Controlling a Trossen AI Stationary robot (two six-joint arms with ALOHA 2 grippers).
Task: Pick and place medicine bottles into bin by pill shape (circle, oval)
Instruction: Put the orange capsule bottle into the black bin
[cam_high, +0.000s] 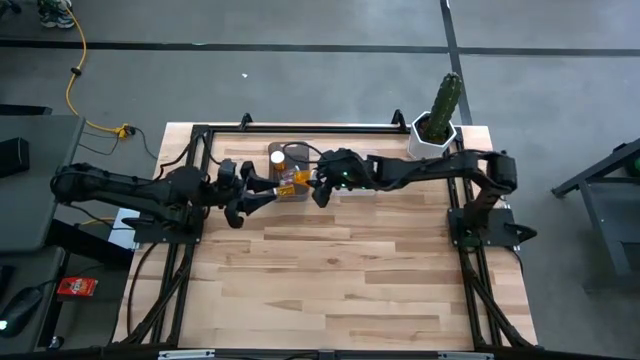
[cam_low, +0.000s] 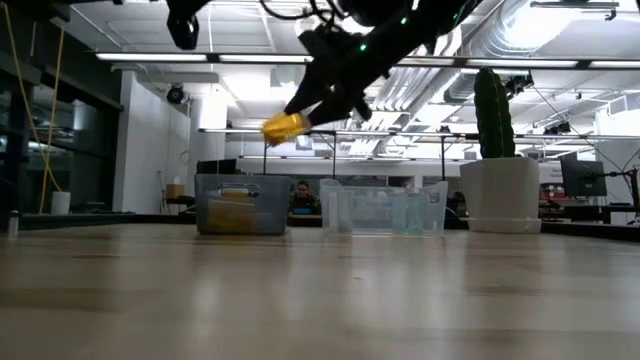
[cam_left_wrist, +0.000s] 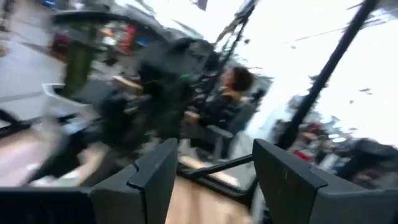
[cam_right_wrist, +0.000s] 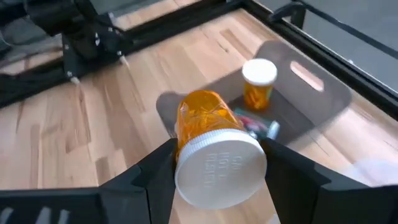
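Note:
My right gripper (cam_right_wrist: 217, 155) is shut on an amber medicine bottle (cam_right_wrist: 205, 118) with a white cap and holds it in the air over a grey bin (cam_right_wrist: 311, 93). In the low view the bottle (cam_low: 283, 127) hangs well above that bin (cam_low: 240, 205). Another amber bottle (cam_right_wrist: 258, 84) with a white cap stands upright inside the bin. My left gripper (cam_high: 240, 205) waits open to the left of the bin, with nothing between its fingers (cam_left_wrist: 152, 180). My right gripper pinches the bottle between its two fingers (cam_right_wrist: 158, 171) just behind the white cap (cam_right_wrist: 221, 165), one finger on each side. The fingers slant down from the table's right and lie along the bottle. The amber body (cam_low: 283, 127) sticks out past the fingertips, tilted, lifted clear.
A second, clear bin (cam_low: 385, 208) stands to the right of the grey one. A white pot with a green cactus (cam_high: 438, 118) stands at the far right corner. A black frame (cam_high: 300, 127) runs along the table's far edge. The near half of the wooden table (cam_high: 340, 290) is bare.

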